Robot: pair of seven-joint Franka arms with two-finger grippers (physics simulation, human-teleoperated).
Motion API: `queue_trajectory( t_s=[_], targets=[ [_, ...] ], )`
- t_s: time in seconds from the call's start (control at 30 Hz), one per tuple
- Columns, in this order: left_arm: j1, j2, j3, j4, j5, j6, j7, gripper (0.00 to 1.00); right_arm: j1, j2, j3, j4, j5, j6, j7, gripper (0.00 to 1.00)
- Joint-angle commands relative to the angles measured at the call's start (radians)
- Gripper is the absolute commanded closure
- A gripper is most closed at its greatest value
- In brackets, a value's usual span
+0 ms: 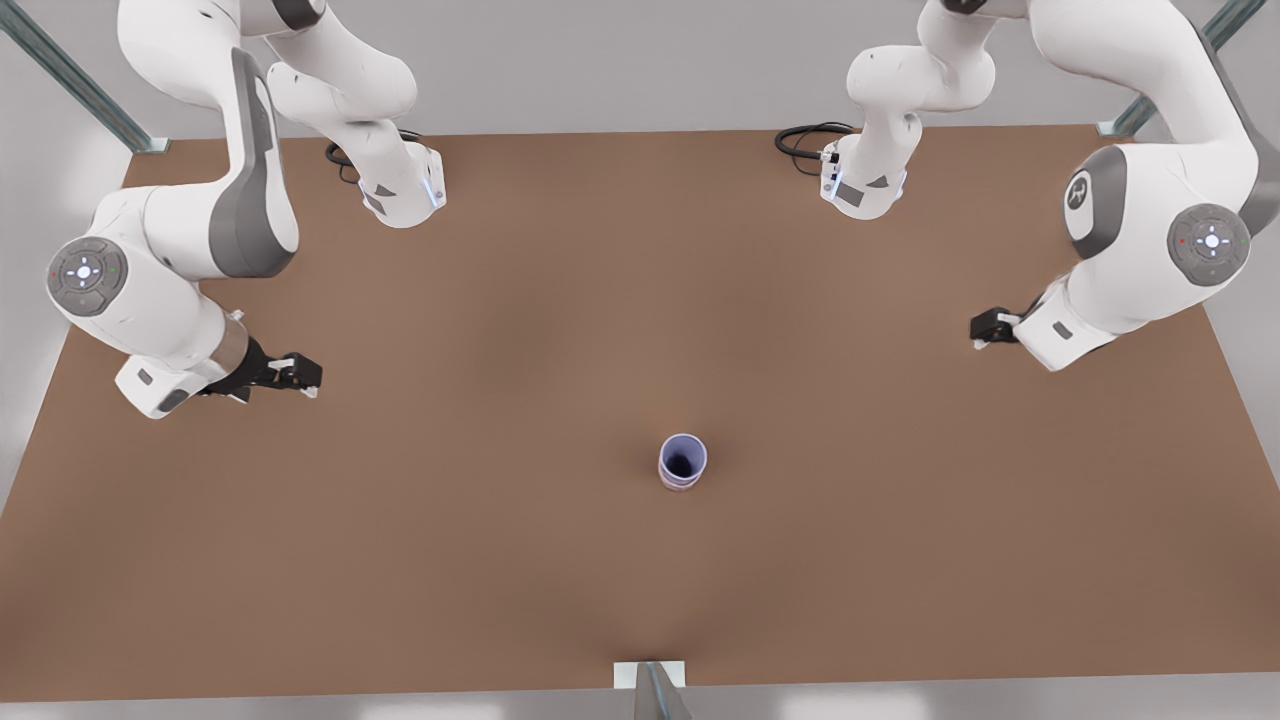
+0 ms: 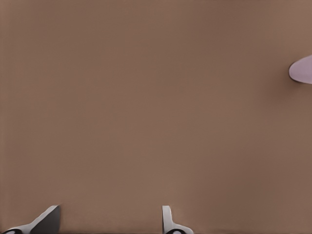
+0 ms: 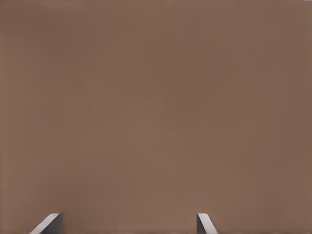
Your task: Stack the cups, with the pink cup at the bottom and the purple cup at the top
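Somewhat nearer the tabletop's (image 1: 500,560) edge that lies lowest in the front view, about midway along it, stand the cups, already nested: the purple cup (image 1: 683,450) sits upright inside the pink cup (image 1: 680,486). The purple cup's rim and dark inside face the camera. Of the pink cup, a thin band shows around the base.

Both arms are parked well apart from the stack. One gripper (image 1: 300,378) hovers by the tabletop's edge on the front view's left, the other gripper (image 1: 985,328) by the edge on the front view's right. Each points inward over bare board. From that camera I cannot tell which is which, nor how their fingers stand.

The wrist views settle the fingers. The left gripper (image 2: 107,220) has its fingertips spread wide with nothing between them. A pale lilac sliver of the stacked cups (image 2: 302,69) shows at the picture's border, far off. The right gripper (image 3: 129,223) is likewise spread and empty, above plain brown board.
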Motion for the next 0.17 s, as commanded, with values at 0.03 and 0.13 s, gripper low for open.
queue_trajectory(
  t_s=[0.03, 0.13],
  targets=[
    [-0.006, 0.003, 0.0, 0.0, 0.039, -0.002, 0.0, 0.0, -0.002, -0.003, 0.0, -0.002, 0.0, -0.009, 0.022, 0.0],
    [-0.005, 0.003, 0.001, 0.0, 0.039, -0.006, 0.0, 0.0, -0.002, -0.003, 0.0, -0.002, 0.0, -0.008, 0.022, 0.0]
  ],
)
